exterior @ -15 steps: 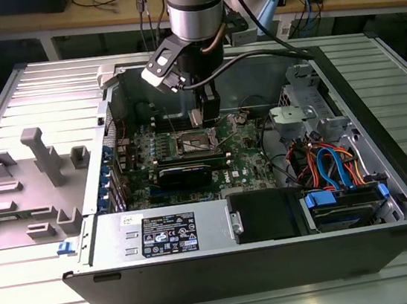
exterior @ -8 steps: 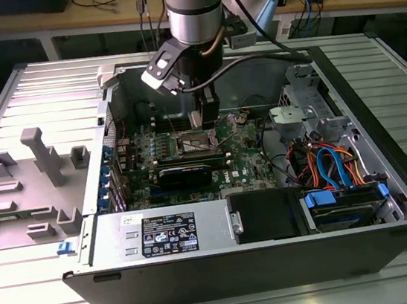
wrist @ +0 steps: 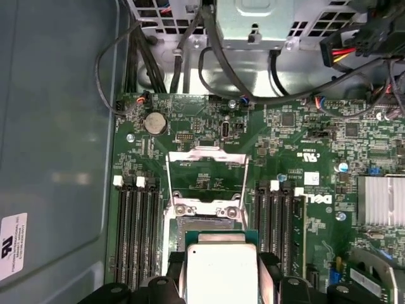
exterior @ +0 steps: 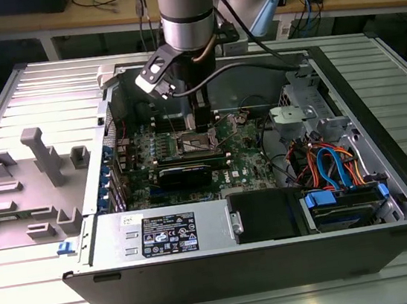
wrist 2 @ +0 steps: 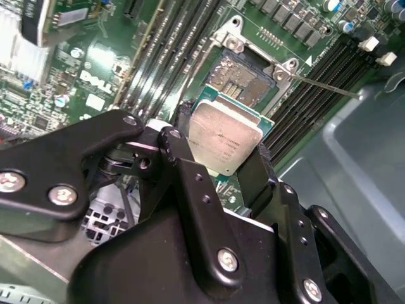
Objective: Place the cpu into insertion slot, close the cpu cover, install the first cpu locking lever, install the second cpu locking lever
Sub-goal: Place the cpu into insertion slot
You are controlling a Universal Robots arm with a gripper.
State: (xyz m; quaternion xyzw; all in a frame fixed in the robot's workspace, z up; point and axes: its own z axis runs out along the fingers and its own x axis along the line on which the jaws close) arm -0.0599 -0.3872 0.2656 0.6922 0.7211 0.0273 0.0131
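Observation:
My gripper is shut on the cpu, a flat square chip with a silvery top, pinched at two opposite edges between black fingers. The chip hangs just above the insertion slot, a square socket with a metal rim on the green motherboard. In the first wrist view the cpu partly overlaps the insertion slot. The cpu cover is swung open, away from the socket. A thin locking lever sticks out, unlatched. In the exterior view the gripper is down inside the computer case over the socket.
Long black memory slots flank the socket on both sides. A black card stands just in front of it. Cables and a drive bay fill the case on the exterior view's right. A grey fixture sits outside the case.

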